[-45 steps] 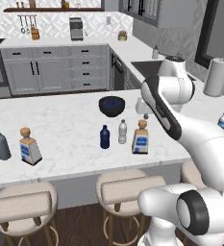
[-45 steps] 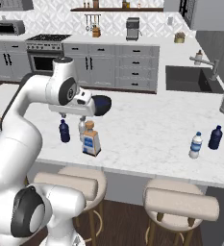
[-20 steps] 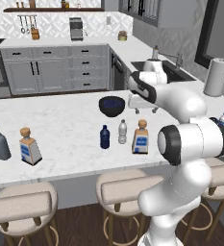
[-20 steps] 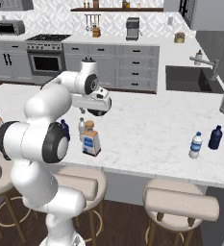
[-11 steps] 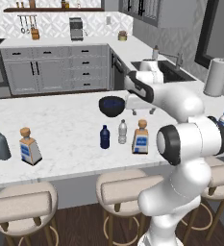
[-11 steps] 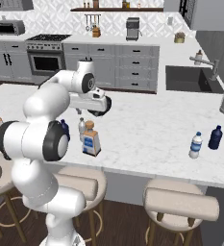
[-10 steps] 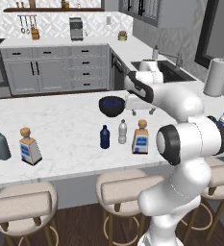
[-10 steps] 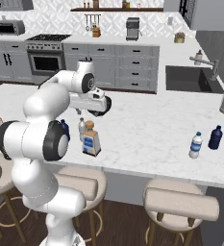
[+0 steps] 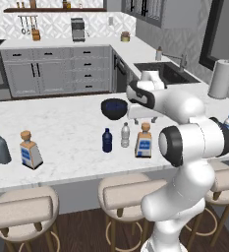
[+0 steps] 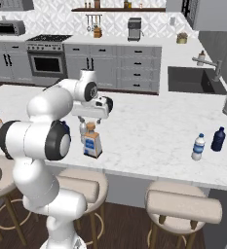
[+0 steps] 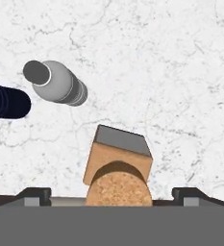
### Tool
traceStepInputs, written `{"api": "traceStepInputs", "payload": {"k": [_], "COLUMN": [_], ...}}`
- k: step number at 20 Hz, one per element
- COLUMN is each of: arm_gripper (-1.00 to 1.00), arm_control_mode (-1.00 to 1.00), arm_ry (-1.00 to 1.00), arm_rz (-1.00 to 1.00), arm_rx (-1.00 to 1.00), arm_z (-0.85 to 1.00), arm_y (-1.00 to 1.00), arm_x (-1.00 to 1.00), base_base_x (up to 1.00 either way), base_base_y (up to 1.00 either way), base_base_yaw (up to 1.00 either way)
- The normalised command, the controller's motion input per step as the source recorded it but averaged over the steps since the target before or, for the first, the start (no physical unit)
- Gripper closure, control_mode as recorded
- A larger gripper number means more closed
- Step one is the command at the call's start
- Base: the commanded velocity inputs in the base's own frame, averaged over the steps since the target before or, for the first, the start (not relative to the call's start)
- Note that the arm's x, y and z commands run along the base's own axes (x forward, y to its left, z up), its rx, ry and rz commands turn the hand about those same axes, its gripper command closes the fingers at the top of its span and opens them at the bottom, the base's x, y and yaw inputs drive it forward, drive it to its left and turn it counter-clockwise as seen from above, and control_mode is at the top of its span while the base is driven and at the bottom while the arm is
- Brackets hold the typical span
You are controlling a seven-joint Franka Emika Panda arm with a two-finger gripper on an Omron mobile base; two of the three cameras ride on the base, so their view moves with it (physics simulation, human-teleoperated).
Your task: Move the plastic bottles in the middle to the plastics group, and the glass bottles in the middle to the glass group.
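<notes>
Hand view looks straight down on the cork stopper of the square glass bottle [image 11: 117, 168], which sits between the two dark finger tips of the gripper [image 11: 111, 194]; the jaws stand wide and hold nothing. Beside it lie the clear plastic bottle [image 11: 56, 82] and, at the frame's edge, the navy plastic bottle [image 11: 6, 102].

Compared with a couple of seconds ago, the arm has changed its bend while the gripper stayed near the middle cluster, and in the last half second it has barely shifted. I judge this to mean the glass bottle is the first pick, with the descent onto it not yet made; nothing in the middle has been moved.

From the left base view, the three middle bottles stand close together near the front edge of the white marble counter [image 9: 62, 142]: the navy one, the clear one, then the square one. The glass group [image 9: 15, 150] waits far along at one end. From the right base view, the plastics group [image 10: 208, 142] stands at the other end, well apart.

Behind the bottles sits a dark bowl [image 9: 114, 108]. Farther back are grey cabinets [image 9: 52, 76], a sink [image 9: 165, 74] and a paper towel roll [image 9: 220, 78].
</notes>
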Motion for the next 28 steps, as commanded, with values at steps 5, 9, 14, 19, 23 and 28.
{"api": "traceStepInputs", "payload": {"k": [5,9,14,19,23,28], "arm_gripper": [-1.00,-1.00,-1.00,-1.00,-1.00,1.00], "arm_control_mode": [-1.00,-1.00,-1.00,-1.00,-1.00,-1.00], "arm_ry": [0.00,0.00,0.00,0.00,0.00,0.00], "arm_rz": [0.01,0.00,0.00,0.00,0.00,0.00], "arm_rx": [0.00,0.00,0.00,0.00,0.00,0.00], "arm_z": [-0.21,-0.11,-0.14,-0.06,0.00,0.00], "arm_y": [0.00,0.00,0.00,0.00,0.00,0.00], "arm_x": [0.00,0.00,0.00,0.00,0.00,0.00], "base_base_x": [0.00,0.00,0.00,0.00,0.00,0.00], "base_base_y": [0.00,0.00,0.00,0.00,0.00,0.00], "base_base_yaw": [0.00,0.00,0.00,0.00,0.00,0.00]}}
